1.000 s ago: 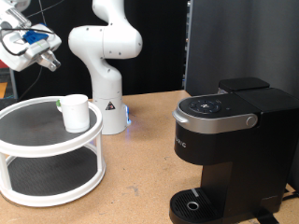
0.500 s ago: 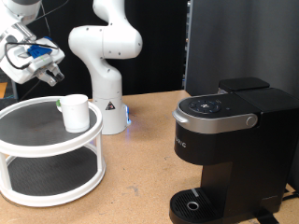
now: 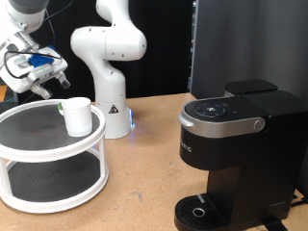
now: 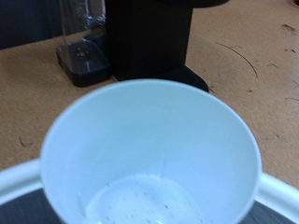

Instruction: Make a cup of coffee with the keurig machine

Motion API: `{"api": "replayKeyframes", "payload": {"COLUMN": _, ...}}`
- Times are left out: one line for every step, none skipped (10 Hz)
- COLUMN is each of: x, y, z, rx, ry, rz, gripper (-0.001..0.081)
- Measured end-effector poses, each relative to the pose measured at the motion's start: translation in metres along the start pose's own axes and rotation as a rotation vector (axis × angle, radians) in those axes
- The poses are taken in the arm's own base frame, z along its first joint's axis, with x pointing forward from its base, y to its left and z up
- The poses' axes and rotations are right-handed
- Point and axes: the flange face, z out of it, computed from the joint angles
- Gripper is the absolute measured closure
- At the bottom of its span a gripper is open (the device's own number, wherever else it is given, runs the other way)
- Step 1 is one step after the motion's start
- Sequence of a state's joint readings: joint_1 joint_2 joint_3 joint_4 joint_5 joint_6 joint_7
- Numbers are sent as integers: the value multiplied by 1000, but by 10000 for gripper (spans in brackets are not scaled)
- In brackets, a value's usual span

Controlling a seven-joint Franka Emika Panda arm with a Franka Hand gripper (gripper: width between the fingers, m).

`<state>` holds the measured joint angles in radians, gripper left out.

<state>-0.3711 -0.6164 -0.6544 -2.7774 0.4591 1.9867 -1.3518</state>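
Cup (image 3: 78, 115) is sitting upright on the top tier of the white two-level stand (image 3: 29, 152), at about 2 o'clock on that round shelf, near its rim; in the wrist view the cup (image 4: 151, 154) is filling the frame, mouth open, small dark specks at the bottom. Coffee machine (image 3: 236, 149) is standing well apart at the exterior view's right, lid down, drip tray (image 3: 198, 211) bare. Gripper (image 3: 48, 79) is hovering just above the cup at roughly 10 o'clock from it, holding nothing; can't tell how wide the fingers are. Risk, as I judge it: a finger clipping the rim could be tipping the cup or nudging it off the shelf edge, since it's sitting close to the rim
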Motion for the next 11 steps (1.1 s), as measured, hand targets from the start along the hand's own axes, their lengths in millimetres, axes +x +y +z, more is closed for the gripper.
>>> {"api": "replayKeyframes", "payload": {"x": -3, "y": 2, "z": 4, "rx": -19, "ry": 7, "rz": 9, "gripper": 157}}
{"api": "replayKeyframes", "payload": {"x": -5, "y": 3, "z": 7, "rx": -31, "ry": 9, "rz": 12, "gripper": 33}}
{"api": "replayKeyframes", "payload": {"x": -7, "y": 3, "z": 9, "rx": -37, "ry": 8, "rz": 14, "gripper": 5}}
{"api": "replayKeyframes", "payload": {"x": -9, "y": 4, "z": 11, "rx": -39, "ry": 5, "rz": 16, "gripper": 5}}
{"api": "replayKeyframes", "payload": {"x": -10, "y": 4, "z": 13, "rx": -39, "ry": -1, "rz": 14, "gripper": 5}}
{"api": "replayKeyframes", "payload": {"x": -13, "y": 5, "z": 15, "rx": -42, "ry": -4, "rz": 8, "gripper": 5}}
{"api": "replayKeyframes", "payload": {"x": -15, "y": 6, "z": 18, "rx": -49, "ry": -6, "rz": 4, "gripper": 5}}
{"api": "replayKeyframes", "payload": {"x": -17, "y": 7, "z": 21, "rx": -57, "ry": -8, "rz": 3, "gripper": 5}}
{"api": "replayKeyframes", "payload": {"x": -20, "y": 8, "z": 23, "rx": -66, "ry": -11, "rz": 3, "gripper": 5}}
{"api": "replayKeyframes", "payload": {"x": -22, "y": 10, "z": 26, "rx": -69, "ry": -15, "rz": 4, "gripper": 5}}
{"api": "replayKeyframes", "payload": {"x": -24, "y": 11, "z": 28, "rx": -68, "ry": -19, "rz": 6, "gripper": 5}}
